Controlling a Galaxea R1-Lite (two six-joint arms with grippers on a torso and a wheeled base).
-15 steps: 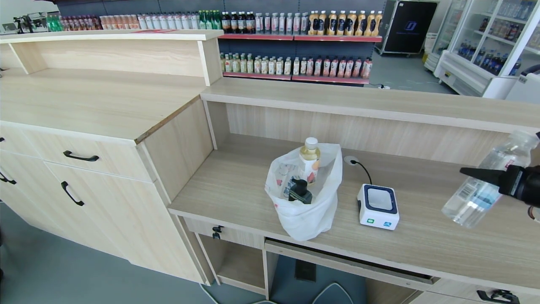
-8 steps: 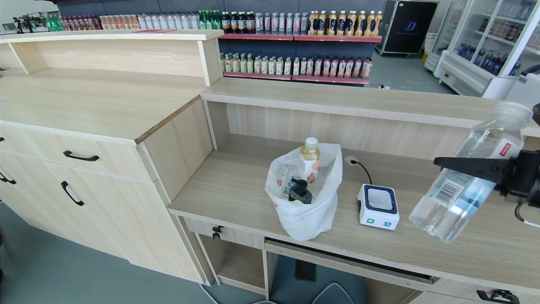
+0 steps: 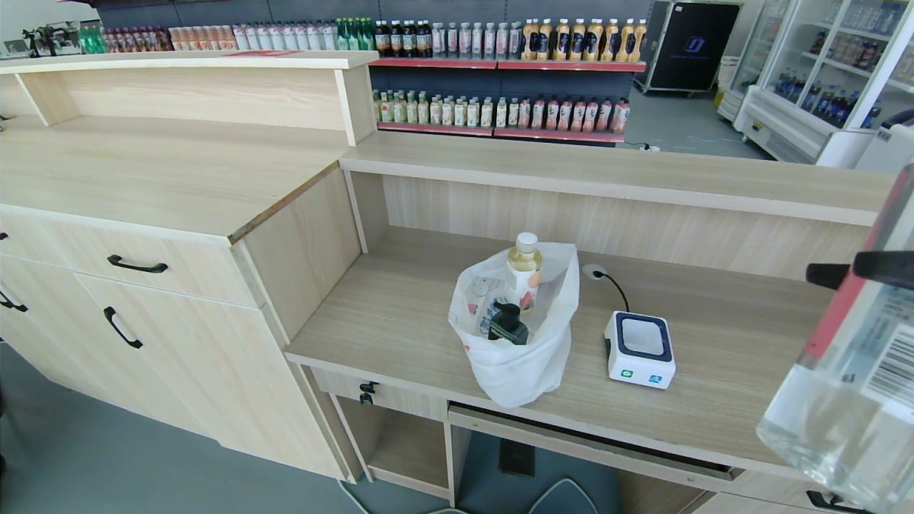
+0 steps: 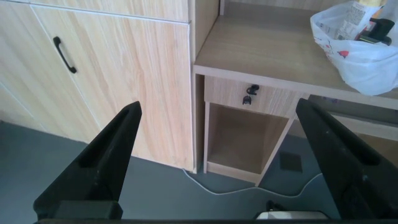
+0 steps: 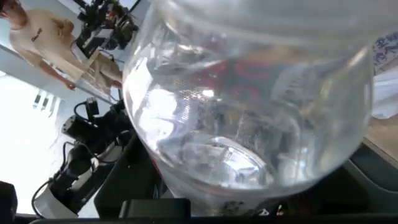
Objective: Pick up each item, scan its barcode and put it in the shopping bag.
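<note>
Right gripper pinches a clear bottle (barcode showing) at four o'clock of the scanner; bag at its nine. Left gripper spread.

Clear bottle tilted aloft right of scanner; white shopping bag open, part-filled.

A wood counter fills the centre. Cabinets with black handles stand at 9 o'clock. A drawer lock sits at 7 o'clock. Bottle shelves run along 12 o'clock, with a black case and glass fridges at 1 o'clock.
</note>
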